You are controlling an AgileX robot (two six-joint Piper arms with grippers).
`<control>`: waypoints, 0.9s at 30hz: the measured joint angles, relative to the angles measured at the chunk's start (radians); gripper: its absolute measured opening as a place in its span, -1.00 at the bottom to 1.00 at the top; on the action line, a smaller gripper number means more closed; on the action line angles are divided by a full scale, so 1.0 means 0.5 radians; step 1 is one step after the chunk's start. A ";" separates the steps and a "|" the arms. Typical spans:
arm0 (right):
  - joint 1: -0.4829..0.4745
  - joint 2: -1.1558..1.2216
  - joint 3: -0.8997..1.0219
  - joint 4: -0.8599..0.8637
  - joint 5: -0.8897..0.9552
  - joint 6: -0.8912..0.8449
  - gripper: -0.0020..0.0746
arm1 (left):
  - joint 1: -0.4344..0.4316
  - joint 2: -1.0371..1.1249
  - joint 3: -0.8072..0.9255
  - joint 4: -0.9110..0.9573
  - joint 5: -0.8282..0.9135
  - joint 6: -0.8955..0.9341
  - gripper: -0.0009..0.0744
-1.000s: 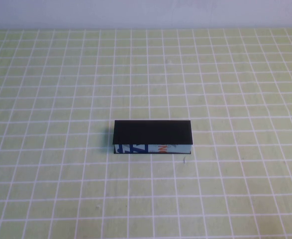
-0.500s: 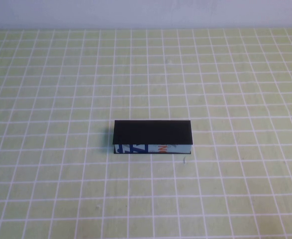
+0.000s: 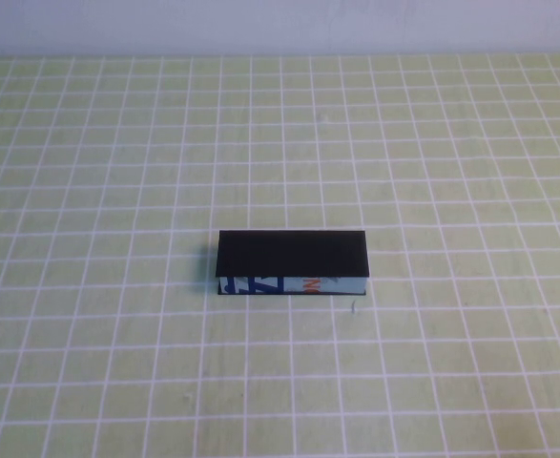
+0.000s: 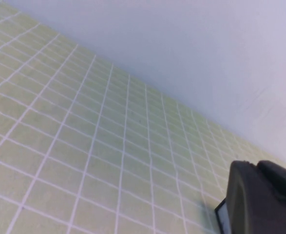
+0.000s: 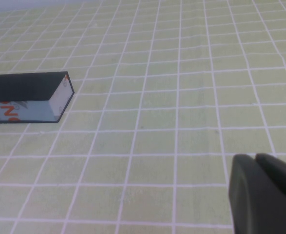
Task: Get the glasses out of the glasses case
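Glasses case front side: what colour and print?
Light blue with blue and orange print on the glasses case, under a black lid; clearest in the high view.

The high view looks steeply down from the robot's side onto the bench [image 3: 89, 363], the glasses case [image 3: 292, 264] near its middle. The right wrist view skims low over the bench past the right gripper [image 5: 264, 192], sharing the case's end. The left wrist view looks past the left gripper [image 4: 259, 197] toward the bench's far edge and the wall [image 4: 206, 53].

Left gripper [image 4: 259, 197] and right gripper [image 5: 264, 192] hover low over the table.
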 joint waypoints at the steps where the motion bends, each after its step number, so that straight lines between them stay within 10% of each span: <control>1: 0.000 0.000 0.000 0.000 0.000 0.000 -0.99 | 0.000 0.000 0.000 -0.036 -0.016 0.000 -0.99; 17: 0.000 0.000 0.000 0.000 0.000 0.000 -0.99 | 0.000 1.254 -0.974 -0.064 1.202 0.481 -0.99; 27: 0.000 0.000 0.000 0.000 0.000 0.000 -0.99 | 0.000 2.307 -1.680 -0.383 1.301 1.167 -0.99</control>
